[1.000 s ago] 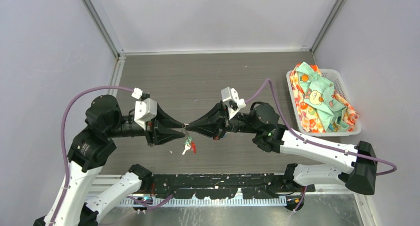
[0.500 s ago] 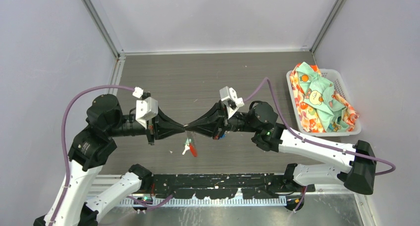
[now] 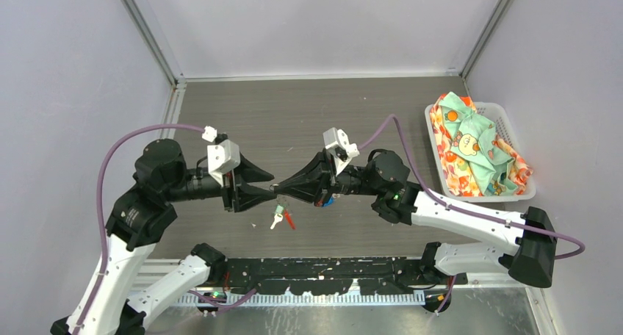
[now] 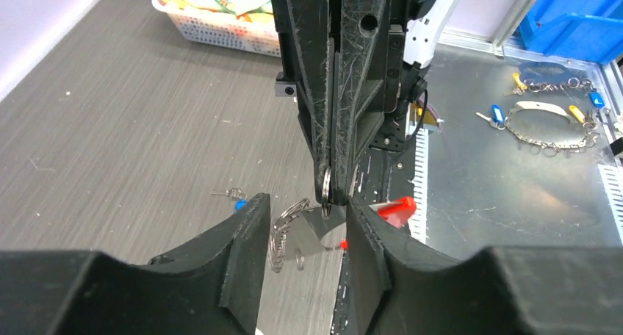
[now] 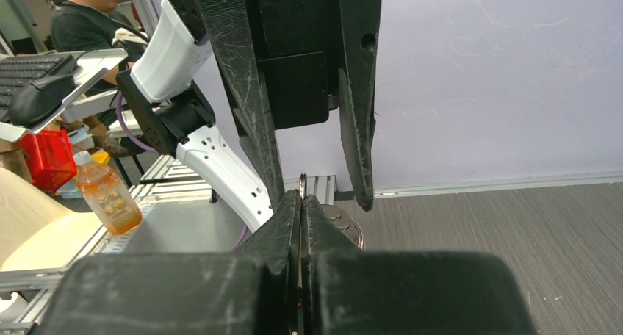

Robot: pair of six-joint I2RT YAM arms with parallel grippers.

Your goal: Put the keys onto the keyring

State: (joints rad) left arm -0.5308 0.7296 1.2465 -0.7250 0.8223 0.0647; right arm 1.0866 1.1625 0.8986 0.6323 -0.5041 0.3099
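Observation:
My right gripper (image 3: 280, 194) is shut on a silver ring (image 4: 325, 189) of the keyring, held above the table; the ring's edge pokes out above its fingertips (image 5: 303, 181). The chain (image 4: 283, 232) and a red piece (image 4: 397, 206) dangle beneath. From above, a green-headed key (image 3: 277, 216) and the red piece (image 3: 288, 219) hang under the grippers. My left gripper (image 3: 270, 189) is open, with its fingers (image 4: 250, 239) either side of the ring and right fingertips, gripping nothing. A blue-headed key (image 4: 236, 200) lies on the table beneath the right gripper (image 4: 334, 195).
A white basket (image 3: 507, 122) full of patterned cloth stands at the right edge. A metal shelf (image 4: 514, 203) beyond the table's near edge holds more chains (image 4: 551, 122) and a blue bin (image 4: 580, 19). The black base rail (image 3: 330, 276) runs along the front.
My left wrist has turned and shifted slightly right, its fingers now spread around the ring. The right gripper barely moved. The hanging key and red piece have swung a little.

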